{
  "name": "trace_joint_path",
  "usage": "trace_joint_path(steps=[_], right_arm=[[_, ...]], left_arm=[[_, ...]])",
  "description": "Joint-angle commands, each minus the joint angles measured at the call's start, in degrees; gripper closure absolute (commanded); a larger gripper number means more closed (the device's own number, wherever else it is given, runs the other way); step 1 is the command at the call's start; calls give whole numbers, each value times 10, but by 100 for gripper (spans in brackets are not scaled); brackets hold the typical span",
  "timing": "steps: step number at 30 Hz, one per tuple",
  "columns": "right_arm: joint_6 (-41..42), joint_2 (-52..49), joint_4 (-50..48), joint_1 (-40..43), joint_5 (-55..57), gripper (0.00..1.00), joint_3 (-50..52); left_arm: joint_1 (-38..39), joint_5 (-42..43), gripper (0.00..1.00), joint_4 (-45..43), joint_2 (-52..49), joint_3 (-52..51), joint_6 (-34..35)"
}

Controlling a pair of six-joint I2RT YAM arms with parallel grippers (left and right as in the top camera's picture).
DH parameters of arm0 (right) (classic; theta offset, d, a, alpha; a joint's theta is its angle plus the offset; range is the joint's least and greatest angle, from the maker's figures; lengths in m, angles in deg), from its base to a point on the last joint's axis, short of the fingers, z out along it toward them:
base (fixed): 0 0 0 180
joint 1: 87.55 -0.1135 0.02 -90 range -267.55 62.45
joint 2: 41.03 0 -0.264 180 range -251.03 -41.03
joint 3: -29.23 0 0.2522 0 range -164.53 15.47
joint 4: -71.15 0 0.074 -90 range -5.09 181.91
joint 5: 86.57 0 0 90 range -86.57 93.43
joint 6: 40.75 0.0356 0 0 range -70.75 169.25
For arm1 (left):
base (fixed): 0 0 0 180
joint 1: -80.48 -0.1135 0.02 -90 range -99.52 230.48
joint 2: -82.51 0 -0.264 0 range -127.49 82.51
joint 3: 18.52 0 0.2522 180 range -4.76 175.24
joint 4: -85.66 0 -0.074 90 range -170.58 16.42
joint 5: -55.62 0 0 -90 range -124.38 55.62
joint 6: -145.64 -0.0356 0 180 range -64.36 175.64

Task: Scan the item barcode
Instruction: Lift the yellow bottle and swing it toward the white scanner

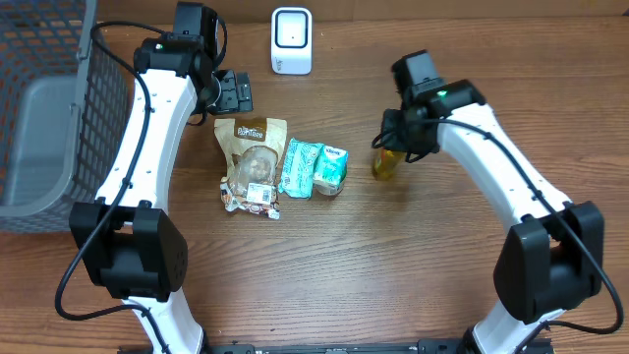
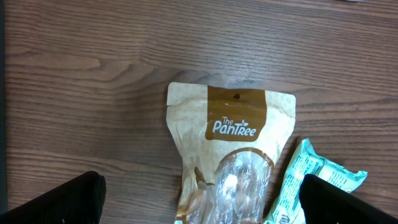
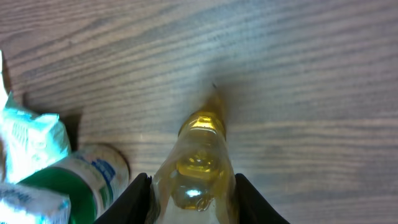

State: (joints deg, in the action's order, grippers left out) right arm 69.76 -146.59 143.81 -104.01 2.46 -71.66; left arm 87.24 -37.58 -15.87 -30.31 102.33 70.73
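A grey mesh basket [image 1: 93,98] is sitting at the wooden table's [image 1: 442,275] left edge. The left gripper [image 1: 234,93], jaws spread wide and empty, is hovering over a brown snack pouch [image 2: 233,155]. Right of the white scanner [image 1: 292,41], the right gripper [image 3: 194,202] is clasping a small yellow bottle [image 3: 198,162] near the teal packets [image 1: 300,167].

One pouch [image 1: 254,157], two teal packets [image 1: 298,167], one tub [image 3: 93,180], one yellow bottle [image 1: 385,165], one scanner [image 1: 292,39], one basket [image 1: 90,93].
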Motion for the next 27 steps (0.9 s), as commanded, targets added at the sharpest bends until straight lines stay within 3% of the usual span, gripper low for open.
trace_joint_path(steps=[1, 10, 14, 23, 27], right_arm=[[-27, 65, 12, 45, -96, 75, -41], [-202, 173, 105, 176, -471, 75, -42], [-290, 177, 184, 206, -581, 75, -42], [-319, 177, 216, 164, -608, 75, -39], [-319, 177, 214, 133, -606, 80, -39]], left_arm=[[4, 0, 1, -2, 8, 7, 8], [3, 0, 1, -2, 8, 7, 8], [4, 0, 0, -2, 8, 7, 8], [4, 0, 0, -2, 8, 7, 8], [4, 1, 0, -5, 8, 7, 8]])
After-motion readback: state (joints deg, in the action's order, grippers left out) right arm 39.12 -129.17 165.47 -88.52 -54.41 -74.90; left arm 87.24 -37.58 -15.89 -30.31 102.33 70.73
